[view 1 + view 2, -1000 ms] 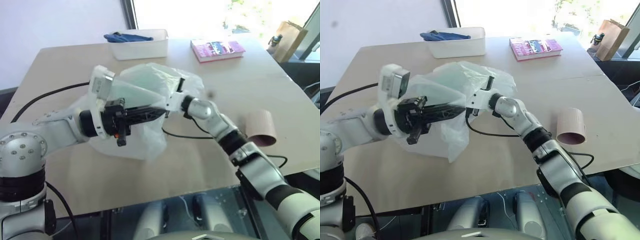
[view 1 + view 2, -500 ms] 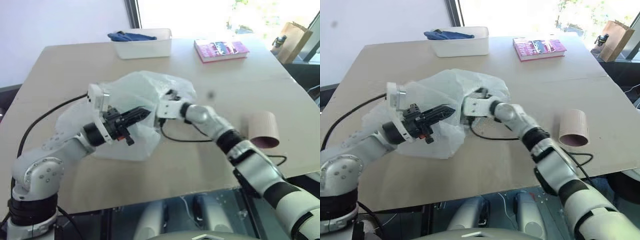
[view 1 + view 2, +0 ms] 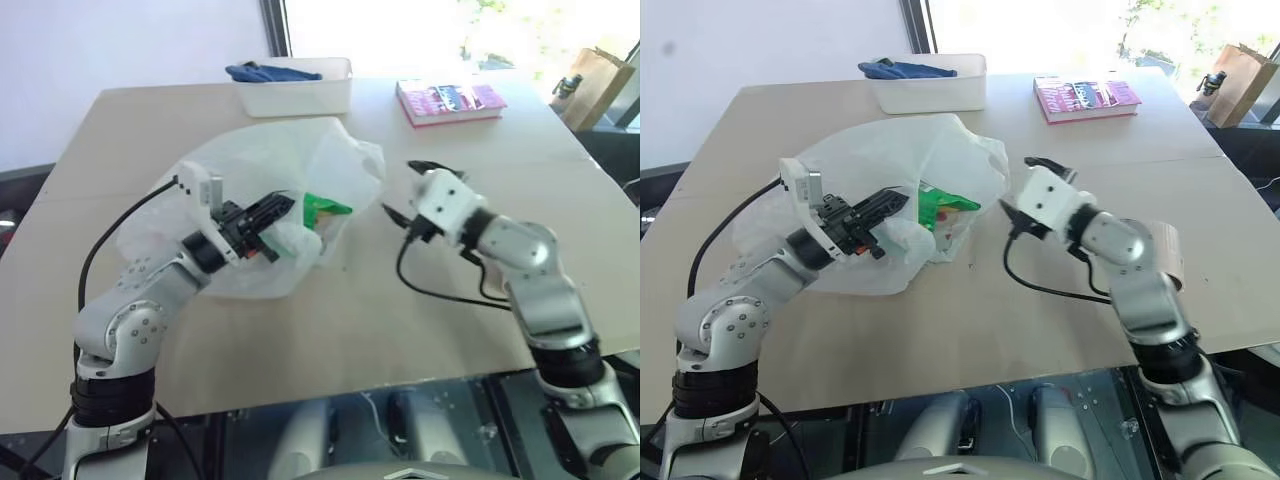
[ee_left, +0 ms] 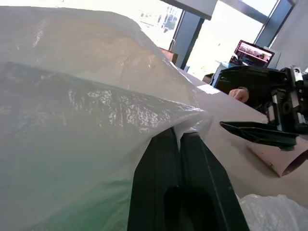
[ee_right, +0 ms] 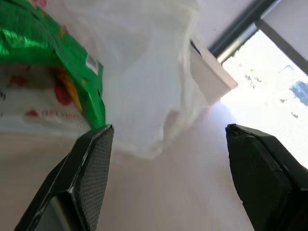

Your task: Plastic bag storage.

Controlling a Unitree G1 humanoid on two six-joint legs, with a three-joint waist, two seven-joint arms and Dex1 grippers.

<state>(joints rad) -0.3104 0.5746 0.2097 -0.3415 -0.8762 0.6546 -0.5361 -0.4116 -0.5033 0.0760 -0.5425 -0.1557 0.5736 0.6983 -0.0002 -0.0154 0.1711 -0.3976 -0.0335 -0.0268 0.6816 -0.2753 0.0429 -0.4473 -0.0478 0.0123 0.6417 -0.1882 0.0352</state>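
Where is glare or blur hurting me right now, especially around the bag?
Left eye view: the window behind the white bin is blown out. Left wrist view: the plastic bag is backlit and close, veiling the table beyond. Right wrist view: window glare washes the upper right; the green snack packet and bag edge are soft.

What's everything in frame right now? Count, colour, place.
plastic bag: 1, translucent white, table centre-left
snack packet: 1, green, at the bag's mouth
tub: 1, white, far edge, blue cloth inside
book: 1, pink, far right
cup: 1, pinkish, on its side behind right arm
paper bag: 1, brown, beyond the table
table: 1, light wood
left gripper: shut on the plastic bag
right gripper: open, beside the bag
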